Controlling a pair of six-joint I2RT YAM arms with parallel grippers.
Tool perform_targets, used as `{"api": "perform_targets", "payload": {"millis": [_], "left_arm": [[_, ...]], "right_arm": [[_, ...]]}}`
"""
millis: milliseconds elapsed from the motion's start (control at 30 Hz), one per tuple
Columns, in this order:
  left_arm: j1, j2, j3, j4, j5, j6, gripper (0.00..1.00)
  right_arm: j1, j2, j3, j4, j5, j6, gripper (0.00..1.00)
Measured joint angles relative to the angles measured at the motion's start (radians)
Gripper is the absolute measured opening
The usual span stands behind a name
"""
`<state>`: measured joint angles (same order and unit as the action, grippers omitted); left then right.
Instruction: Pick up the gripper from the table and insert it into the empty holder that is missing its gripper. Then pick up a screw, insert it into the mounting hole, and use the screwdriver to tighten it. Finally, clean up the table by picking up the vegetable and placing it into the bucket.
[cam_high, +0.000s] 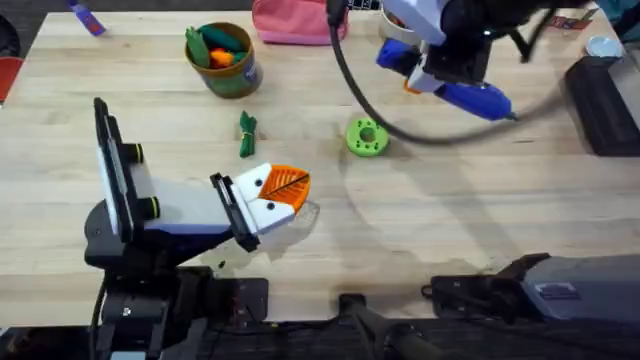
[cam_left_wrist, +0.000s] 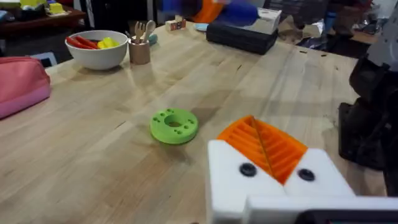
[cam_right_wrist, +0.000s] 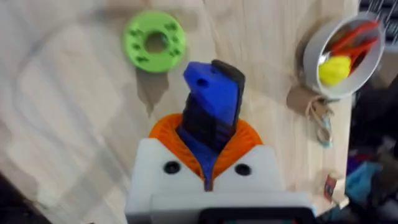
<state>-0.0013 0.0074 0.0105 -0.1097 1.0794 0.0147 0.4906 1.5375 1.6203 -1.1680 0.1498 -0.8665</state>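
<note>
Table (cam_high: 420, 230): screwdriving step, by my judgement.
Right end effector (cam_right_wrist: 210, 140), 1 o'clock: clenched on screwdriver (cam_right_wrist: 214, 93); next you must align its tip with the screw.
Left end effector (cam_high: 285, 192): closed, empty.
Bucket (cam_high: 225, 60): 11 o'clock.
Vegetable (cam_high: 247, 135): on table, uncollected.

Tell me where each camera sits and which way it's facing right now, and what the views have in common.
Overhead: above the arms' bases, looking down and forward over the table; left gripper low, right arm raised.
Left wrist: looks across the table past its orange fingers to the white bowl.
Right wrist: looks down on the right gripper clamping the screwdriver.
Shared: the green disc appears in all three.
</note>
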Motion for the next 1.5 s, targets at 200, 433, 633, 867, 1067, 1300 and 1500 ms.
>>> {"api": "perform_targets", "payload": {"millis": [200,433,633,867,1067,1300,1500], "left_arm": [[0.0,0.0,0.0,0.0,0.0,0.0,0.007],[0.0,0.0,0.0,0.0,0.0,0.0,0.007],[0.0,0.0,0.0,0.0,0.0,0.0,0.007],[0.0,0.0,0.0,0.0,0.0,0.0,0.007],[0.0,0.0,0.0,0.0,0.0,0.0,0.007],[0.0,0.0,0.0,0.0,0.0,0.0,0.007],[0.0,0.0,0.0,0.0,-0.001,0.004,0.278]], "right_arm": [[-0.146,0.133,-0.024,0.027,0.048,-0.063,0.024],[-0.286,0.23,-0.13,0.19,0.067,-0.111,0.024],[-0.324,0.264,-0.264,0.338,0.063,-0.172,0.024],[-0.323,0.265,-0.385,0.474,0.016,-0.232,0.024],[-0.324,0.265,-0.401,0.482,0.01,-0.242,0.369],[-0.324,0.262,-0.401,0.491,0.011,-0.247,0.986],[-0.317,0.255,-0.401,0.486,0.014,-0.168,0.987]]}}
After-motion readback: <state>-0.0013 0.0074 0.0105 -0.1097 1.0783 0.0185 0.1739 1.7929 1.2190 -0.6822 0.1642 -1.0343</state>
